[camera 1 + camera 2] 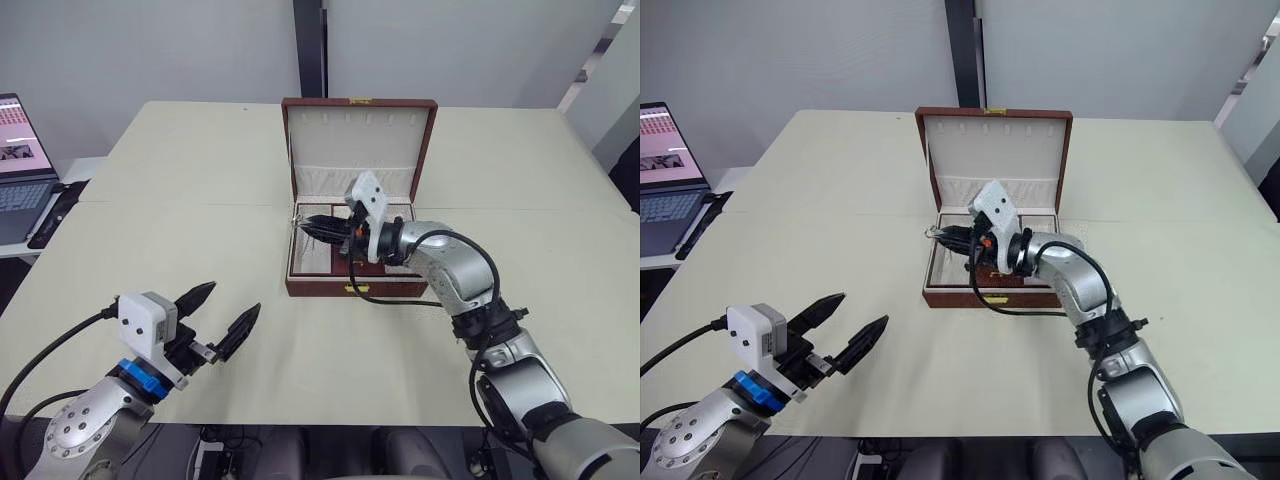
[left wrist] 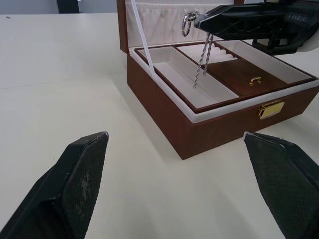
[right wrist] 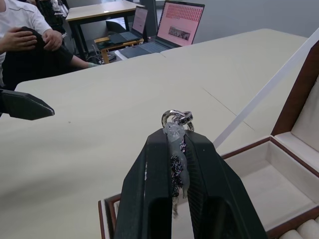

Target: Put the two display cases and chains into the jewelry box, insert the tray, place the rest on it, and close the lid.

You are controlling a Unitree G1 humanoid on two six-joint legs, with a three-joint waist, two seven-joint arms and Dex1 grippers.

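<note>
Your right gripper (image 2: 202, 22) is clamped on a silver chain (image 2: 204, 57) dangling over the tray's (image 2: 172, 67) left compartment in the jewelry box (image 2: 199, 124). Release high and it may snag the rim. Left gripper (image 1: 222, 315) spread, idle.

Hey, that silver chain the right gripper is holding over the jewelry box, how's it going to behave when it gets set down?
Probably limp: the chain hangs straight from the right gripper. Likely light, apt to pile up in the tray and snag by its rings.
</note>
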